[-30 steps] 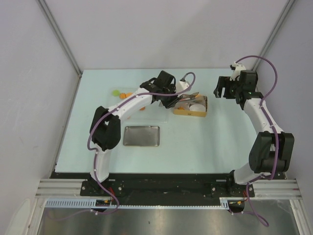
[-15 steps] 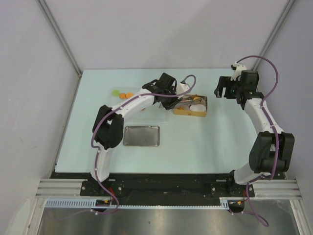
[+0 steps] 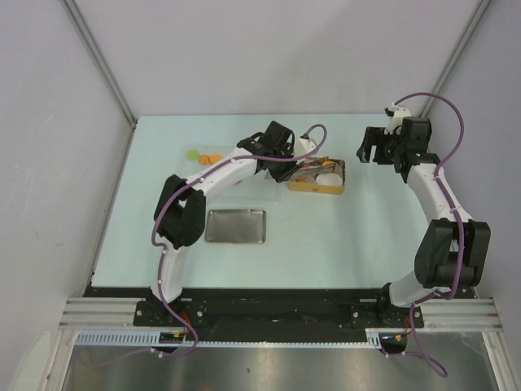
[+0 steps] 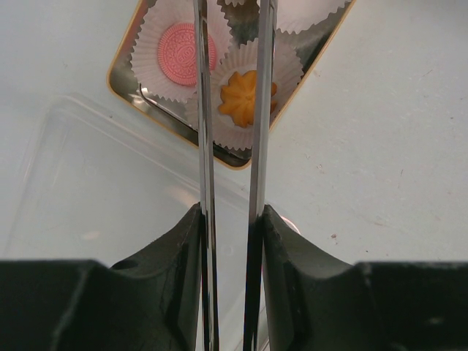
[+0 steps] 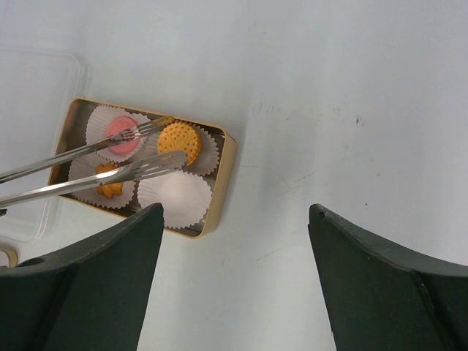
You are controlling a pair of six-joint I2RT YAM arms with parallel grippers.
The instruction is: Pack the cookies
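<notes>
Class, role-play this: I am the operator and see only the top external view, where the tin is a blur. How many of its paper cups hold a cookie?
Observer: Three: a pink cookie, a round orange cookie and a flower-shaped orange cookie.
Operator: Any cup free?
Observer: One empty paper cup, in the tin beside the round orange cookie.
Operator: What is the left arm holding?
Observer: The left gripper clamps metal tongs, tips apart above the tin.

Pink cookie (image 4: 176, 53), orange cookie (image 4: 235, 97), white cups (image 5: 175, 199)
</notes>
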